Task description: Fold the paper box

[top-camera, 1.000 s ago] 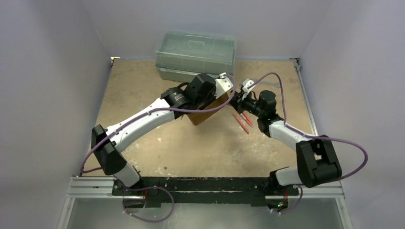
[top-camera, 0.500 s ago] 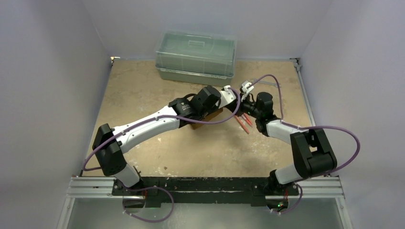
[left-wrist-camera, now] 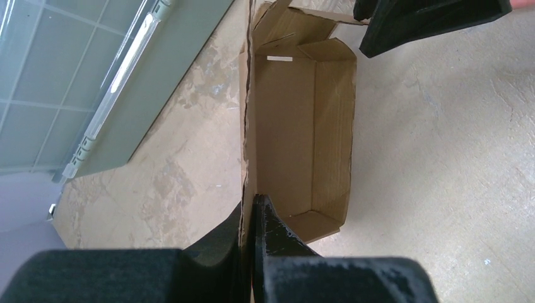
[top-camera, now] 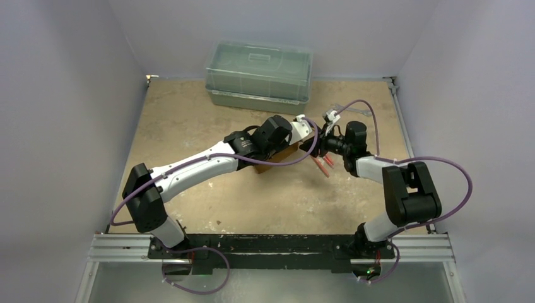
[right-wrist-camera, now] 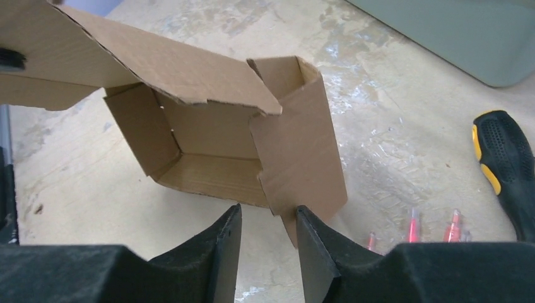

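- A part-folded brown paper box [left-wrist-camera: 296,126] is at the middle of the sandy surface [top-camera: 189,126]. A grey-green plastic bin [top-camera: 258,72] stands beyond it at the far edge.
- The left claw [left-wrist-camera: 249,218] is pinched tight on the thin edge of one long side wall, holding the paper box.
- The right claw [right-wrist-camera: 268,243] has its jaws apart and grips nothing. The lower corner of a loose end flap [right-wrist-camera: 303,145] hangs just beyond them, by one finger. Whether it touches cannot be told.
- The relation that matters is that the box lies just left of the right claw. Its long axis runs from the left claw away toward the right claw, so the flapped end faces the right claw, which is the nearer one to that flap.
- The overhead view hides most of the box under the left arm.
- The left wrist view shows the whole open trough.
- Only the right wrist view shows the flap clearly. It also shows a black-and-yellow screwdriver handle [right-wrist-camera: 501,158] and small red things [right-wrist-camera: 413,227] on the surface right of the box.
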### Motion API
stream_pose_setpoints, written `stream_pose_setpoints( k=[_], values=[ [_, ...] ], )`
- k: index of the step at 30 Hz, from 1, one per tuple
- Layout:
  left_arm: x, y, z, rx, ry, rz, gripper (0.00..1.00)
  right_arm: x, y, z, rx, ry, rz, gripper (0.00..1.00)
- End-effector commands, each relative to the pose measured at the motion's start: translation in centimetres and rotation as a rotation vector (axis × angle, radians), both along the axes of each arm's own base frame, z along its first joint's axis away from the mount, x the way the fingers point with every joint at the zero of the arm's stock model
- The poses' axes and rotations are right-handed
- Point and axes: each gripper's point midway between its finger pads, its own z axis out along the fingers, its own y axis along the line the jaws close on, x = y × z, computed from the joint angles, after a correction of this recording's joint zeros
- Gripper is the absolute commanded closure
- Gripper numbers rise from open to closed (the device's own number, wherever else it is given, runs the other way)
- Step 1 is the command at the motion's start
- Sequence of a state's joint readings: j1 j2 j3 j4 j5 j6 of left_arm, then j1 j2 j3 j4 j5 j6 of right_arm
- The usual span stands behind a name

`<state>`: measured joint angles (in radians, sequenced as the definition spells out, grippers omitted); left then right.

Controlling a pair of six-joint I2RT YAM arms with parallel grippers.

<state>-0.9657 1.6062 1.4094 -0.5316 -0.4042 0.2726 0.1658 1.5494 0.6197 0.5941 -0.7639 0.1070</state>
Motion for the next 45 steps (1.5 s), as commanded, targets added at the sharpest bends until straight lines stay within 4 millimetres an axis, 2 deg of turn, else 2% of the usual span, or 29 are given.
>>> stream_pose_setpoints(
  k=[1, 6, 10, 14, 16, 20, 24, 26, 30, 38, 45],
  values=[
    [0.1, -0.8, 0.3, -0.033, -0.017, -0.007, 1.0, -0.3, 0.5, 3.2, 0.062, -0.058, 0.086, 0.57],
    [-0.1, -0.8, 0.7, -0.037, -0.021, -0.024, 1.0, -1.0, 0.0, 5.3, 0.108, -0.087, 0.15, 0.45],
    [-0.4, -0.5, 1.3, -0.044, -0.03, -0.042, 1.0, -2.2, -1.0, 6.6, 0.106, -0.147, 0.225, 0.41],
    [-0.9, -0.2, 1.7, -0.057, -0.035, -0.064, 1.0, -2.5, -1.9, 8.0, 0.08, -0.21, 0.211, 0.39],
    [-1.3, -0.1, 2.1, -0.07, -0.04, -0.077, 1.0, -1.4, -2.8, 8.5, 0.055, -0.223, 0.123, 0.38],
    [-2.0, 0.0, 2.5, -0.091, -0.048, -0.097, 1.0, 1.8, -4.8, 7.1, 0.011, -0.152, -0.088, 0.42],
    [-2.5, -0.2, 2.8, -0.104, -0.05, -0.109, 1.0, 2.9, -4.7, 5.0, 0.059, -0.027, -0.119, 0.48],
    [-2.7, -0.4, 3.0, -0.112, -0.049, -0.117, 1.0, 3.0, -4.5, 4.5, 0.072, -0.009, -0.116, 0.51],
    [-3.0, -0.7, 3.4, -0.129, -0.051, -0.133, 1.0, 2.3, -3.4, 4.7, 0.095, -0.003, -0.047, 0.49],
    [-3.0, -0.9, 3.7, -0.122, -0.057, -0.144, 1.0, 1.0, -2.2, 4.9, 0.119, -0.013, 0.07, 0.34],
    [-3.4, -1.1, 4.4, -0.156, -0.061, -0.162, 1.0, 0.3, -1.7, 5.2, 0.132, -0.026, 0.124, 0.29]
  ],
)
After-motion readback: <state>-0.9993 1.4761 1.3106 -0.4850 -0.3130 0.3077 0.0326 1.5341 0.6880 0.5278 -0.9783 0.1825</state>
